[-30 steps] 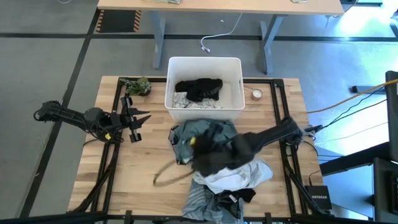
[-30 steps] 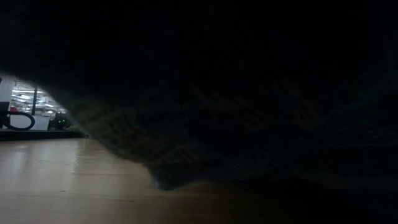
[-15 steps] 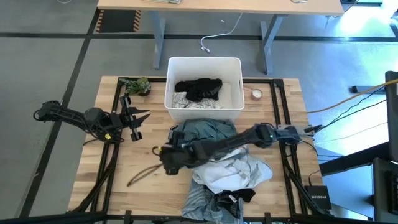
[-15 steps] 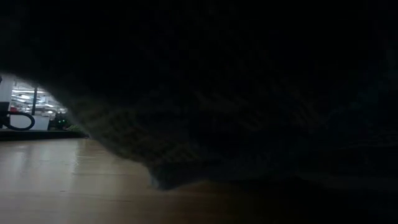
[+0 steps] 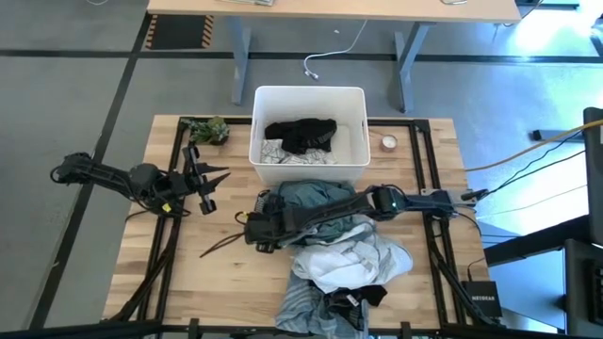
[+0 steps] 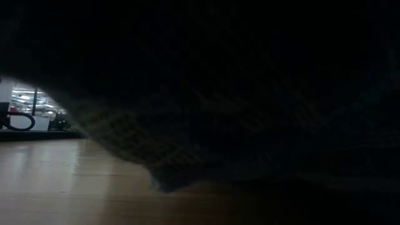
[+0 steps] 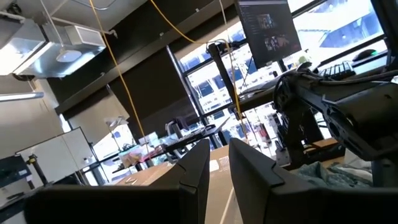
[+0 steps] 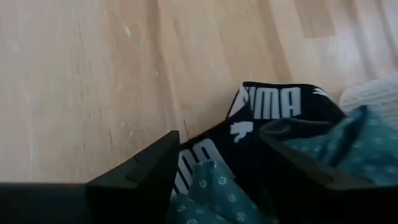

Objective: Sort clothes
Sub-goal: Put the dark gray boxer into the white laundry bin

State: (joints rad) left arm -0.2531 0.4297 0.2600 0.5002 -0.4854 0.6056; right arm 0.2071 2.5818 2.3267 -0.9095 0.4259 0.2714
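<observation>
A pile of clothes lies on the table's near middle: a teal dotted garment, a white one and a blue-grey striped one. My right gripper is low over the pile's left edge and open. Its fingers slant down on either side of a black waistband with white letters and a teal fold; whether they touch the cloth, I cannot tell. My left gripper waits at the table's left, raised, its fingers a narrow gap apart with nothing between them. Dark cloth close to the lens fills the low view.
A white bin at the far middle holds a black garment on a patterned one. A green potted plant stands left of the bin, a tape roll right of it. Bare wood shows left of the pile.
My right gripper has come down fast from above the pile and gone toward the table's left edge, tipping further downward. It now sits low at the pile's left edge, still open. The clothes lie as before.
</observation>
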